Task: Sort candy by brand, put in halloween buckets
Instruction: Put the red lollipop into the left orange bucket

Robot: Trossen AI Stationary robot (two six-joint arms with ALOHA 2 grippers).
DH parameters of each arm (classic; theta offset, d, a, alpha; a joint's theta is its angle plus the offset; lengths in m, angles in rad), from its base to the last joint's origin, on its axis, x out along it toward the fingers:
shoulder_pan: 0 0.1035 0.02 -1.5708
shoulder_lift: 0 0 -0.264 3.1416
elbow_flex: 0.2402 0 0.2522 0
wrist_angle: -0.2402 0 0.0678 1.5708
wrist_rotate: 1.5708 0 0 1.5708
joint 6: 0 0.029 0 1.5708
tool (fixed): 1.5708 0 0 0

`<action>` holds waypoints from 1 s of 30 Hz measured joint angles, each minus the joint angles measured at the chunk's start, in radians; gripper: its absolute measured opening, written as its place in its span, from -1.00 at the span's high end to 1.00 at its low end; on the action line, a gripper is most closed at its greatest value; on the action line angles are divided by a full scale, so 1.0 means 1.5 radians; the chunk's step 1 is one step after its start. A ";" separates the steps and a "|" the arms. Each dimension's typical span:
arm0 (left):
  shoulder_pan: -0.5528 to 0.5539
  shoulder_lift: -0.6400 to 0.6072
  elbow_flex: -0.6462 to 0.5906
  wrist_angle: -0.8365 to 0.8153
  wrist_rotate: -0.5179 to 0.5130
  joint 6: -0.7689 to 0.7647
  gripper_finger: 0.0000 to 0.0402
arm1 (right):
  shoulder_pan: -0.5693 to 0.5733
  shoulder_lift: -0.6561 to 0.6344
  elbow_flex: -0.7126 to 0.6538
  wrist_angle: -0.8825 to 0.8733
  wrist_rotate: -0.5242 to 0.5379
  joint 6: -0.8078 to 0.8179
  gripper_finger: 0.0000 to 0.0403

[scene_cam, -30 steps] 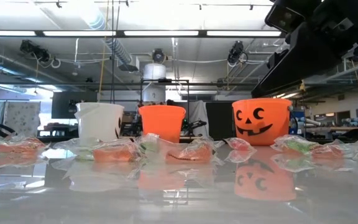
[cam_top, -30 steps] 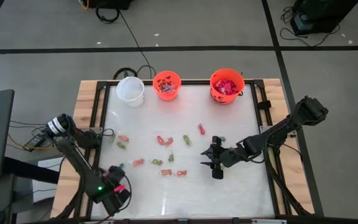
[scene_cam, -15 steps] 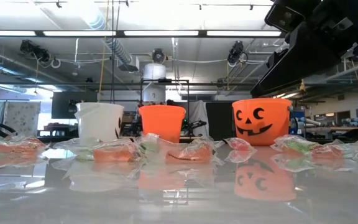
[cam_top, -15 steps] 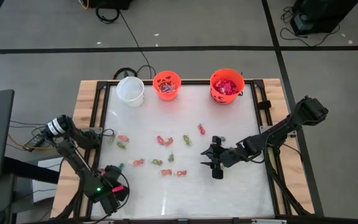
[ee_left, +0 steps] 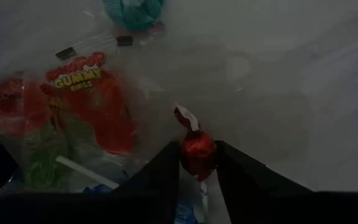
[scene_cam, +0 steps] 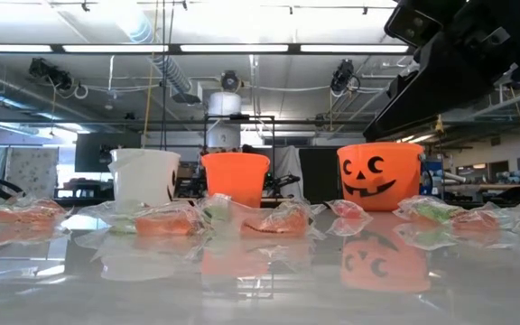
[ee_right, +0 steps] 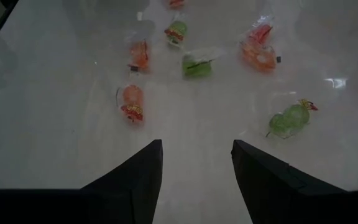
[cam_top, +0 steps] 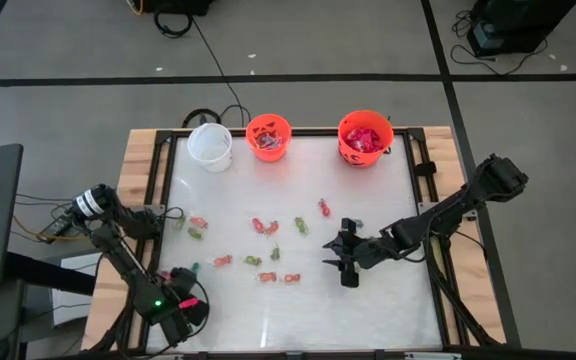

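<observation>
On the worktop, the larger orange bucket, small orange bucket and white bucket line the far edge, the right gripper hovers open mid-table beside scattered candy, and the left gripper, near the front-left corner, pinches a red wrapped candy.

Three buckets in a row along the table's far edge; loose candy scattered across the middle, well short of them (some pieces already inside two buckets); right gripper just right of that scatter; left gripper at the near left corner, a lollipop between its fingers.
</observation>
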 joint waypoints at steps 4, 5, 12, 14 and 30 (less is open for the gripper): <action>0.006 0.000 0.000 0.000 0.000 0.000 0.61 | 0.000 0.000 0.000 0.001 0.003 0.001 -0.02; 0.009 -0.001 0.001 0.000 0.001 0.001 0.62 | -0.001 0.000 0.000 0.001 0.003 0.004 -0.02; 0.057 -0.037 -0.002 0.000 -0.021 0.060 0.53 | -0.001 0.000 0.000 0.001 0.002 0.015 -0.02; 0.074 -0.050 -0.002 0.000 -0.039 0.093 0.53 | -0.001 0.000 0.000 0.001 0.005 0.015 -0.02; 0.320 -0.082 -0.001 0.081 -0.231 0.553 0.55 | 0.024 0.000 0.000 -0.004 0.059 0.112 -0.02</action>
